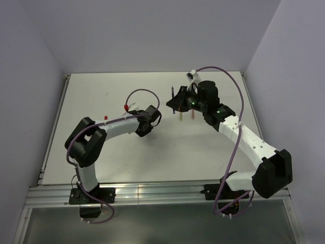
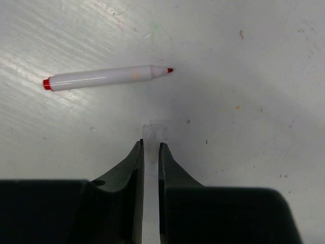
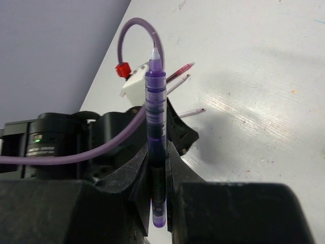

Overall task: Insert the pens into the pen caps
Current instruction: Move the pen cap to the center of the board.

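While both arms are still apart, you are not yet at the mating step — pen in one claw, cap in the other. Your right claw [image 3: 158,147] and left claw [image 2: 151,146] are each clamped tight on their piece. The purple pen [image 3: 155,101] sits in the right one, gripped low on the barrel, its bare pale tip pointing up. A white pen [image 2: 101,79] with a red tip lies uncapped on the table just ahead of the left claw, and thinner pens [image 3: 180,72] lie further off. The clear cap [image 2: 152,129] juts just past the left fingertips, its mouth seemingly facing outward. Tip and cap are still far apart. Next, line the tip up on the cap's axis, then push straight in — any tilt would likely skid it off the rim.
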`<state>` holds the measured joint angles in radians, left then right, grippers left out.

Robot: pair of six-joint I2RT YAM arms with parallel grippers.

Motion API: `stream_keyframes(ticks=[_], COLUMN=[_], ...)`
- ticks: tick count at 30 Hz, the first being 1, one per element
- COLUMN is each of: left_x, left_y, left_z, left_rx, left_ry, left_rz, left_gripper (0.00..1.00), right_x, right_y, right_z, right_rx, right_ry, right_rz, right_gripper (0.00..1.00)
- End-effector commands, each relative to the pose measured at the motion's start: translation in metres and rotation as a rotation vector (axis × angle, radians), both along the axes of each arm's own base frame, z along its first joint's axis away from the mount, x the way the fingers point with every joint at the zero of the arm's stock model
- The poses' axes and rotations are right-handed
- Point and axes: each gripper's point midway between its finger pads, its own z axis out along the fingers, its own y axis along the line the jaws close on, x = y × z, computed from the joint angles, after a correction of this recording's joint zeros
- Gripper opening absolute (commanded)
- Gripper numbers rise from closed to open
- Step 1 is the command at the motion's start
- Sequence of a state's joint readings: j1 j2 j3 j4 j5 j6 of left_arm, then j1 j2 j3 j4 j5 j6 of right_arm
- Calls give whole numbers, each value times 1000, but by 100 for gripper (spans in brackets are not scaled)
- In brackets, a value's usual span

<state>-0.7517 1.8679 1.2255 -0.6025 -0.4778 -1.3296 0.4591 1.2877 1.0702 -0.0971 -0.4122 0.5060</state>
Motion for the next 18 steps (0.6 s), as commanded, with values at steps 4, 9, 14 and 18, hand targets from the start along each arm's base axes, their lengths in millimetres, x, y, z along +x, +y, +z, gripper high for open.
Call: stream_keyframes(ticks=[4, 9, 14, 18], left_x=[-5, -11, -13, -13], left_y=[-4, -4, -8, -9], left_z=[29, 37, 51, 60], left_rx=[-82, -117, -165, -187], left_ry=[-77, -97, -137, -168], left_rz=[-67, -107, -138, -161], left_gripper=[0, 0, 0, 0], right_x=[6, 8, 4, -2], right_y=[2, 4, 5, 6], right_z=[4, -5, -13, -21], right_rx=[7, 1, -9, -16], right_ry=[-35, -15, 6, 34], right_rz=[13, 22, 40, 59], right_gripper=[0, 0, 0, 0])
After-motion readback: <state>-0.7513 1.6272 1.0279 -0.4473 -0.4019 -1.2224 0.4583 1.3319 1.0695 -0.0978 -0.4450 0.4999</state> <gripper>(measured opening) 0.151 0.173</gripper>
